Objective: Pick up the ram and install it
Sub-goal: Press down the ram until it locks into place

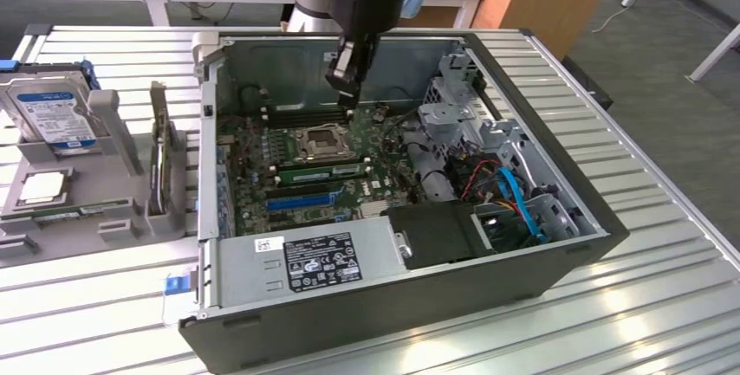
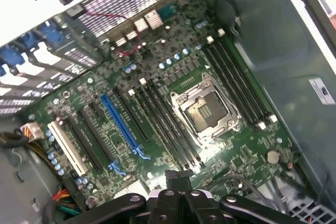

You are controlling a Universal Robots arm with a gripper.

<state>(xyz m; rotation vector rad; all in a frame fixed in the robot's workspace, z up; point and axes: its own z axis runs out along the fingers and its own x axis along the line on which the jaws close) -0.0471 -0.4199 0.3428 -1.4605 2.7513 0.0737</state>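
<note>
The ram [image 1: 75,212], a thin green stick with a pale label, stands on its long edge in the grey tray [image 1: 116,115] at the exterior view's left, outside the case. My gripper [image 1: 343,89] hangs inside the open computer case [image 1: 463,297], above the motherboard [image 1: 382,154] near the far memory slots [image 1: 303,113]. Its fingers are shut with nothing between them. In the wrist view the shut gripper [image 2: 178,178] points down over the board [image 2: 241,150] beside the CPU socket [image 2: 206,109] and the long black memory slots [image 2: 173,129]. A green strip [image 1: 321,167] shows in a slot near the socket; I cannot tell what it is.
The tray also holds a hard drive [image 1: 48,115], a CPU chip [image 1: 42,186] and an upright dark card [image 1: 162,163]. Inside the case sit the power supply [image 1: 318,258], a metal drive cage [image 1: 463,124] and red and blue cables [image 1: 509,189]. The case stands on a slatted metal table [image 1: 647,245].
</note>
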